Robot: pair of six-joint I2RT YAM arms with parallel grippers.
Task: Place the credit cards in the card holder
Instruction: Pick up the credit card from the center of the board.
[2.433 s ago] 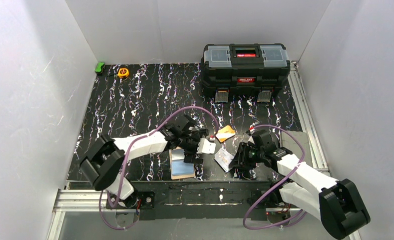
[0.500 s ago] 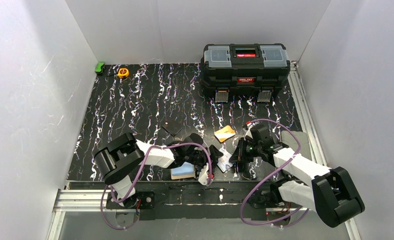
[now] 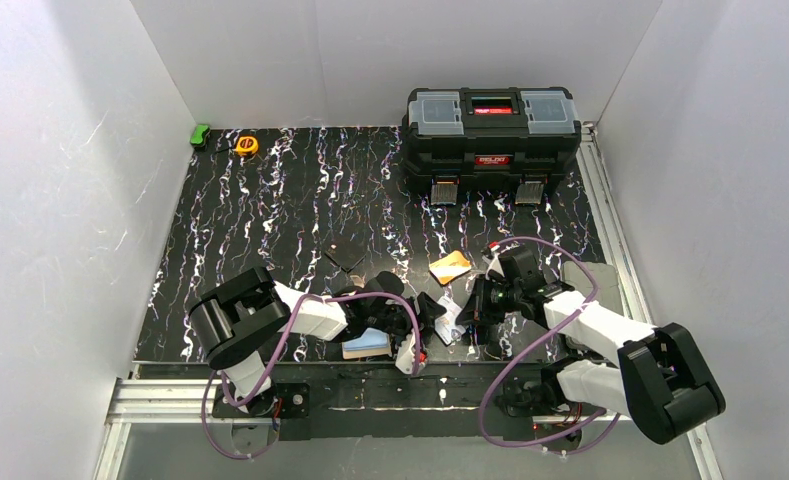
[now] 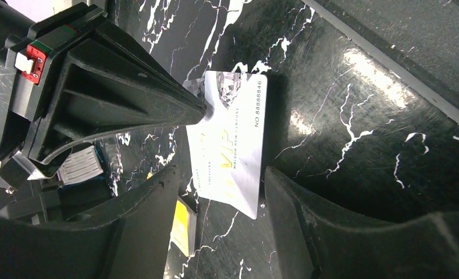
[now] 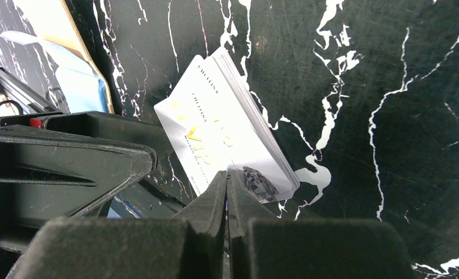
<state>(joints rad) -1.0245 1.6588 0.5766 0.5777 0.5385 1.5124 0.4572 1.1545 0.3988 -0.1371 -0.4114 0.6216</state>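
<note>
Top view: the card holder (image 3: pixel 353 351) lay open at the table's near edge with the light blue card (image 3: pixel 370 339) on it (tucked in or not, I couldn't tell). The silver card (image 3: pixel 451 318) lay to its right and the orange card (image 3: pixel 451 266) farther back.

Left wrist: the left gripper (image 4: pixel 220 173) had its jaws spread either side of the silver card.

Right wrist: the right gripper (image 5: pixel 227 177) had its fingers pressed together, tips on that card.

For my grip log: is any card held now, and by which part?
Cannot tell: right gripper, jaws shut, touches the silver card on a long edge; left gripper open.

Bright, even lighting; glare bleaches the silver-white card (image 5: pixel 227 139).
</note>
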